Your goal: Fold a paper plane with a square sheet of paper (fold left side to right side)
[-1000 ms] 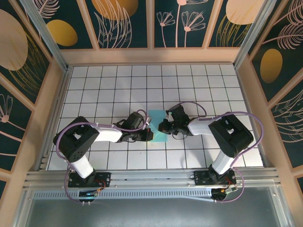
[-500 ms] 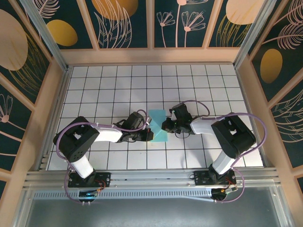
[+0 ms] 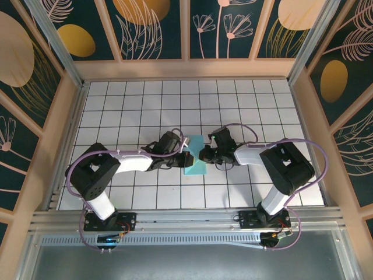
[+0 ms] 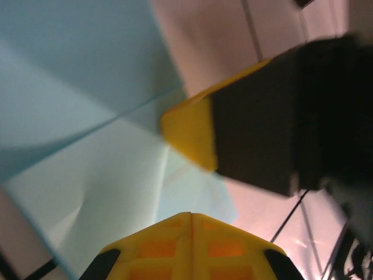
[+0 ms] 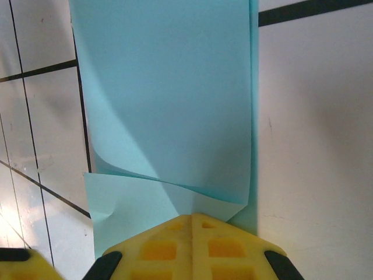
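No text, label, brand, number or sign can be read in any view. The square sheet of paper [image 3: 195, 166] is plain teal. The worktop [image 3: 145, 105] carries only black grid lines, and the wall panels [image 3: 157, 29] bear painted leaves and flowers rather than lettering.

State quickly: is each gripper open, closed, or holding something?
Left gripper: closed, tips just above the square sheet of paper.
Right gripper: closed, tips pressing on the same sheet.
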Robot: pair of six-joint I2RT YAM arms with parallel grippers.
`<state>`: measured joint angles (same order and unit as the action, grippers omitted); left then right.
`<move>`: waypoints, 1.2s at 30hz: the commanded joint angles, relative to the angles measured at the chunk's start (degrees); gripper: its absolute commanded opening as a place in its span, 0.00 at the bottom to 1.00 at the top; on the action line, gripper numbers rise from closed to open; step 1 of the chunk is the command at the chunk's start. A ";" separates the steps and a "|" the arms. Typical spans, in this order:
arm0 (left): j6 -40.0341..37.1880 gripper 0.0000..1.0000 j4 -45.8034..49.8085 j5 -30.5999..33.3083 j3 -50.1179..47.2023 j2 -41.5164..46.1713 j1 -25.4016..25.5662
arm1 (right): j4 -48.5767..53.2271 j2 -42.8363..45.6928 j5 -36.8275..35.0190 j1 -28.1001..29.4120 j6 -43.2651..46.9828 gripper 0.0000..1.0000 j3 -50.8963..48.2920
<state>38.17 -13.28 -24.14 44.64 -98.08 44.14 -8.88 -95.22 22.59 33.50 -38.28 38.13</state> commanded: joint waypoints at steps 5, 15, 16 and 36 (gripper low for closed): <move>-1.67 0.00 0.36 -3.91 4.29 -5.75 -0.21 | 2.36 -1.07 -0.09 -0.36 -0.12 0.00 -1.30; -2.46 0.00 -0.05 -4.54 3.57 -8.25 -0.14 | 2.73 -1.63 -0.26 -0.34 -0.12 0.00 -1.30; -2.82 0.00 0.29 -4.38 3.45 -8.39 -0.07 | 2.78 -1.65 -0.26 -0.36 -0.12 0.00 -1.30; -9.24 0.00 7.91 -0.51 1.87 -7.68 1.56 | 4.48 -3.03 -0.98 -0.40 0.41 0.00 -0.47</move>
<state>30.98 -11.14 -25.74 48.12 -105.73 44.77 -9.04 -95.57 22.96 33.36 -38.26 38.15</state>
